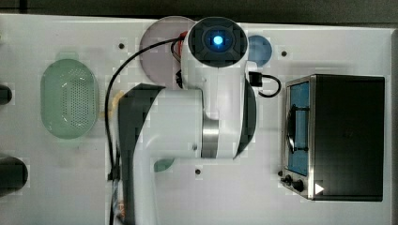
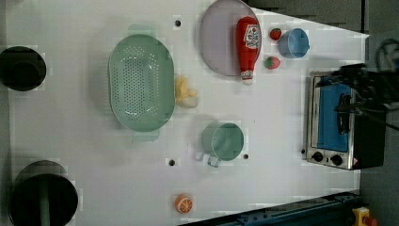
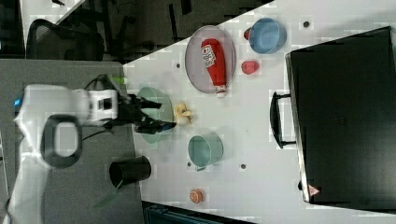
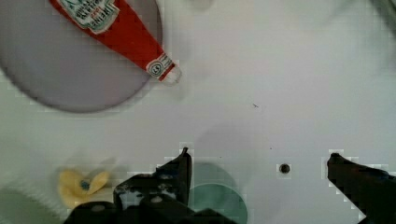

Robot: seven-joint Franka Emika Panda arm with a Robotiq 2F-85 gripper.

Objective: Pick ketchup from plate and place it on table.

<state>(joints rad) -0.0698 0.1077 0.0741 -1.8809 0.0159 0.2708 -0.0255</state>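
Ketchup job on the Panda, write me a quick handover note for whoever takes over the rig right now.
Gripper: open, fingers spread wide, holding nothing, hanging above bare table with the green mug off to one side.
Ketchup: lying on its side on the plate, cap end poking past the rim over the table.
Nearby: two strawberries and the blue bowl on the ketchup's right in the left view.
Done: nothing yet; the bottle is ungrasped.
Left: move over the bottle, grasp it, lift it off the plate, set it on open table.
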